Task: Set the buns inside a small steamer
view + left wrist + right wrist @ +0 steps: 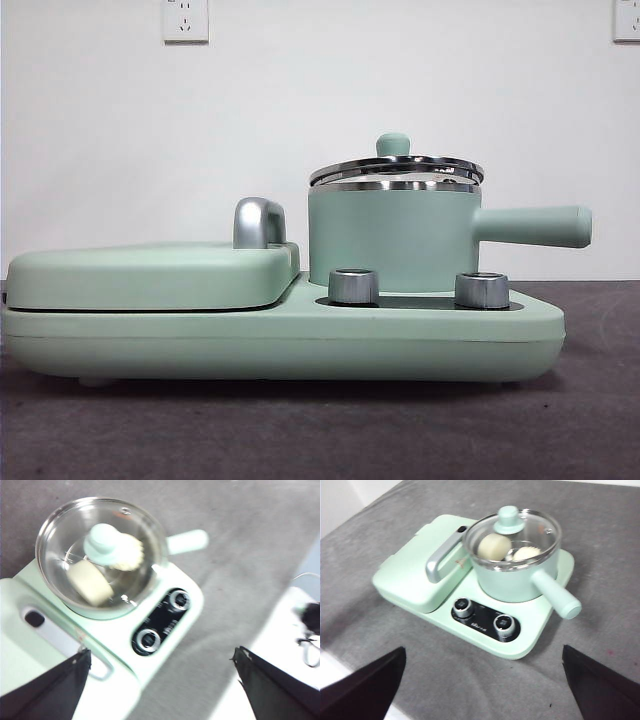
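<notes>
The small steamer (400, 235) is a mint-green pot with a side handle (535, 226), standing on the green cooker base (280, 340). Its glass lid (395, 168) with a green knob lies on the rim, slightly tilted. Both buns show through the glass: the smooth bun (90, 582) (494, 546) and the ribbed bun (131, 554) (526, 553) lie side by side inside the steamer (512, 575). My left gripper (162, 680) hangs above the steamer (100, 555), open and empty. My right gripper (485, 680) is in front of the cooker, on its knob side, also open and empty.
A flat mint-green griddle lid (150, 275) with a chrome handle (258, 222) covers the base's left half. Two chrome knobs (353, 286) (481, 290) sit on the black panel below the steamer. Grey cloth (600, 530) covers the table around the cooker.
</notes>
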Controlling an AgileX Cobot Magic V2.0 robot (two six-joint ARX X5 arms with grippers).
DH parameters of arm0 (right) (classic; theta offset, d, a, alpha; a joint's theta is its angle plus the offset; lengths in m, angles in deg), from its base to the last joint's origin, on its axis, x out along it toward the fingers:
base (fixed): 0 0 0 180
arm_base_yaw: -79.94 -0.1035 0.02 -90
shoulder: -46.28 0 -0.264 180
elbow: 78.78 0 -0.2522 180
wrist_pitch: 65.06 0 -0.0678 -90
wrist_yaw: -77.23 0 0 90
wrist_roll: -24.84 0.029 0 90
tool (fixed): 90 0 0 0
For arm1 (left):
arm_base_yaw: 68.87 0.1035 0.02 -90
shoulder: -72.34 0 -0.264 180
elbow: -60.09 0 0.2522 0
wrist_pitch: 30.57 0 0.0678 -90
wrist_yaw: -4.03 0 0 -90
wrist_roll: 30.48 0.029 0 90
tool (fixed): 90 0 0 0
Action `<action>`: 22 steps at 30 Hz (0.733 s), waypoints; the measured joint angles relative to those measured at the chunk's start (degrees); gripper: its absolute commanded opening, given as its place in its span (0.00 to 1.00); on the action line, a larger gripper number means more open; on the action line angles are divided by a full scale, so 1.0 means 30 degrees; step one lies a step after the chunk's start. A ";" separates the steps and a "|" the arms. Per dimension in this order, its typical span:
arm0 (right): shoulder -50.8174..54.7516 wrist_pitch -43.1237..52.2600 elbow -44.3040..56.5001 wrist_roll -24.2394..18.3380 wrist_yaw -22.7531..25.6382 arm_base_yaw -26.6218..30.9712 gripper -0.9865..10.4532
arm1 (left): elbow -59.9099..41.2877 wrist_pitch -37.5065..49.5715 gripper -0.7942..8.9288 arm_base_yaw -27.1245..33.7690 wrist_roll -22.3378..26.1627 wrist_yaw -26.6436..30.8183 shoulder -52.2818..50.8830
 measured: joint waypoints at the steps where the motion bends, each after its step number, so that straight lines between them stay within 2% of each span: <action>1: 0.0000 0.0000 0.0000 0.0000 -0.0138 -0.0007 0.52 | -0.0044 -0.0357 0.56 -0.0109 -0.0262 -0.0029 -0.0911; 6: 0.0000 0.0087 0.0000 -0.0007 -0.0627 -0.0007 0.52 | -0.1698 -0.0619 0.56 -0.0313 -0.0685 -0.0036 -0.4371; 11: 0.0000 0.0379 0.0000 -0.0007 -0.1778 -0.0007 0.52 | -0.5996 -0.0189 0.56 -0.0357 -0.1282 -0.0036 -0.7854; 16: 0.0000 0.0386 0.0000 -0.0007 -0.2827 -0.0015 0.52 | -1.2080 0.3300 0.55 -0.0357 -0.2754 0.0080 -1.2488; 21: 0.0000 0.0401 0.0000 -0.0007 -0.2914 -0.0015 0.51 | -1.7493 0.6783 0.55 -0.0357 -0.4393 0.1953 -1.7180; 22: 0.0000 0.0401 0.0000 -0.0007 -0.2914 -0.0015 0.47 | -1.8506 0.7402 0.52 -0.0357 -0.4743 0.2484 -1.8054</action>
